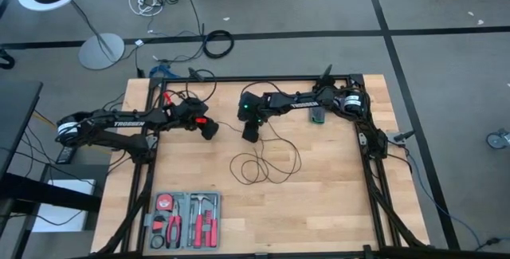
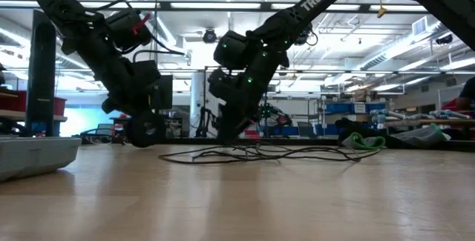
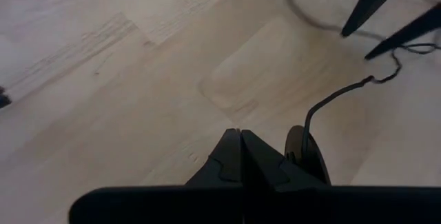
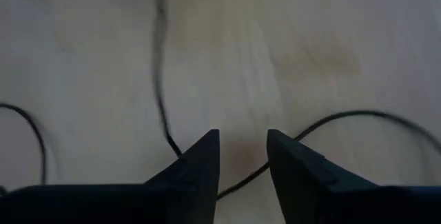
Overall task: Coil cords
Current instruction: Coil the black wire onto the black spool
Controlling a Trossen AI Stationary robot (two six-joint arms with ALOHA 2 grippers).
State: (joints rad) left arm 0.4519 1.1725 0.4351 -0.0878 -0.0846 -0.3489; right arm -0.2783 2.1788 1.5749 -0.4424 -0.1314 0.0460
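Hidden from us: the cord's (image 1: 267,163) run under the right gripper (image 1: 250,134) in the overhead view, where the dark fingers cover it. The cord's thin loops blur together in the table-level view, and we cannot count them.
Puck: a small round black disc (image 3: 305,156) shows in the left wrist view just beside the left gripper's fingers (image 3: 258,163), partly cut off behind them; a thin lead rises from it. We cannot tell whether the fingers touch it.
Cord: thin and black, lying in loose overlapping loops on the wooden table (image 1: 319,203), near its middle, just in front of the right gripper.
Right gripper: low over the table at the far edge of the loops, fingers pointed down at the wood. Its own wrist view shows the two fingers (image 4: 200,160) parted, cord crossing the gap, a strand of cord passing close by each finger; we see nothing held.
Left gripper (image 1: 210,129): low over the table, left of the right gripper and near it, its two fingers pressed tight together with no gap.
Arm pose: both arms reach inward from opposite sides of the table and bend down steeply at the wrist.
Also in frame: an open tool case (image 1: 185,220) with red-handled tools, near the front left corner, well apart from the cord.
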